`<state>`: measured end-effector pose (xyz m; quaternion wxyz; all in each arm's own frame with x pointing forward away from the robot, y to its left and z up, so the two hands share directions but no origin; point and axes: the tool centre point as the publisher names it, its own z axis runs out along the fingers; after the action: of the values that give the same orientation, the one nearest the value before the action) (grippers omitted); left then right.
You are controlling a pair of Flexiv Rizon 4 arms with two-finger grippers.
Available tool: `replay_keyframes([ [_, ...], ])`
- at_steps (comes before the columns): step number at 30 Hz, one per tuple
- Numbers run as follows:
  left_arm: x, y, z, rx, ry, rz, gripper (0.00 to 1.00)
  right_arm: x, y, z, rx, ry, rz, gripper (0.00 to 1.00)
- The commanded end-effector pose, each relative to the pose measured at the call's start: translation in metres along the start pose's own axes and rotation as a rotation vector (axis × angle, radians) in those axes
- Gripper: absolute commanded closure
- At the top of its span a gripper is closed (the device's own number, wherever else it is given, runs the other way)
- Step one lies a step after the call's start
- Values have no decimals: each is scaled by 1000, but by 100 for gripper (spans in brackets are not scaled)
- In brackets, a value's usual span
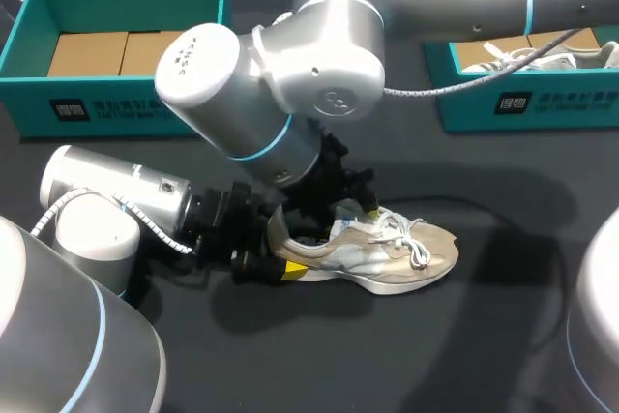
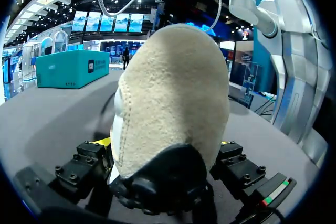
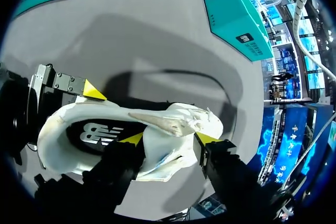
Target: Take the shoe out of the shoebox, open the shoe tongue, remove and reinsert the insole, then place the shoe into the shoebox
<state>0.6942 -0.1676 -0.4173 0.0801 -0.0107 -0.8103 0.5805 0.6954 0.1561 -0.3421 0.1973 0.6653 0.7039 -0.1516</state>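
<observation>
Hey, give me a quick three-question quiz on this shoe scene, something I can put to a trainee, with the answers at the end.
1. True or false: the shoe is packed away in a box.
2. Which part of that shoe does the left pincer clamp? A the toe, B the heel, C the laces.
3. Fill the gap: a second shoe lies in the ___ shoebox.
Key: 1 false, it lies on the table. 2 B. 3 right: it is in the right shoebox, while the left shoebox holds no shoe.
</observation>
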Motion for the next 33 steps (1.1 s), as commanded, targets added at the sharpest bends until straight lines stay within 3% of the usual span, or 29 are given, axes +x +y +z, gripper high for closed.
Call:
replay_keyframes([
  [1,1,1,2,0,-1,0,100,-6,-4,-5,3,2,533,46],
  [8,1,1,2,0,-1,0,100,-14,-5,-14,42,-5,520,45],
  [21,1,1,2,0,-1,0,100,-16,-16,-17,116,31,496,56],
  [22,1,1,2,0,-1,0,100,-16,-17,-18,123,35,494,59],
  [26,1,1,2,0,-1,0,100,-19,-19,-19,147,45,478,84],
  [27,1,1,2,0,-1,0,100,-20,-19,-19,151,47,471,100],
  [33,1,1,2,0,-1,0,100,-32,-20,-22,158,79,405,100],
])
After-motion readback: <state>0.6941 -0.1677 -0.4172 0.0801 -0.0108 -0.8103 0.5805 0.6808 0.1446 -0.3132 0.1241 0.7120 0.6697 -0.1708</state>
